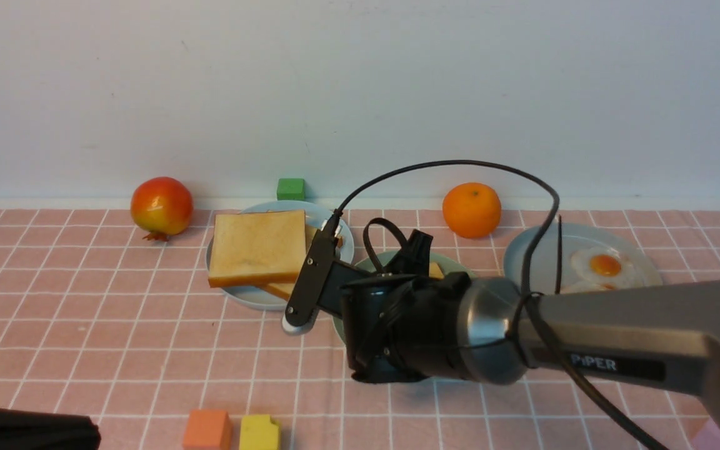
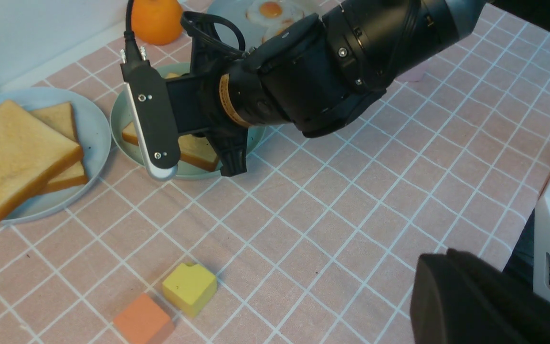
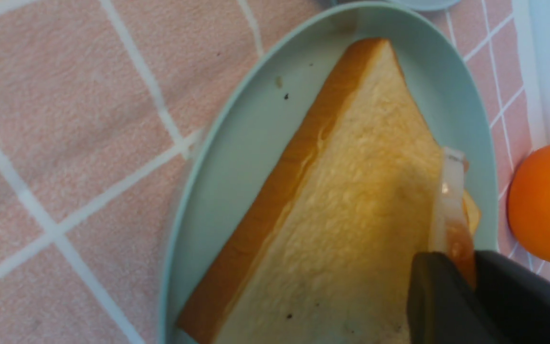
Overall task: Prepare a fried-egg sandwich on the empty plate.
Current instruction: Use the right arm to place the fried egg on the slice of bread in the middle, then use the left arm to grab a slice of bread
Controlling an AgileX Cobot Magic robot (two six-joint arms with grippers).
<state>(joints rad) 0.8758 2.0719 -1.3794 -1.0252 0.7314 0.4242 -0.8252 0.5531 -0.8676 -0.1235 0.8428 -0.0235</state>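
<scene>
One toast slice lies flat on the empty plate, the mint-green one at the table's middle. My right gripper reaches over this plate, and the narrow gap between its fingers is empty. Two more toast slices are stacked on a pale blue plate to the left. The fried egg rests on a grey-blue plate to the right. My left gripper hangs shut and empty above the near left of the cloth.
A red fruit, a green block and an orange stand along the back wall. An orange block and a yellow block sit near the front edge. The right arm's cable loops above the middle plate.
</scene>
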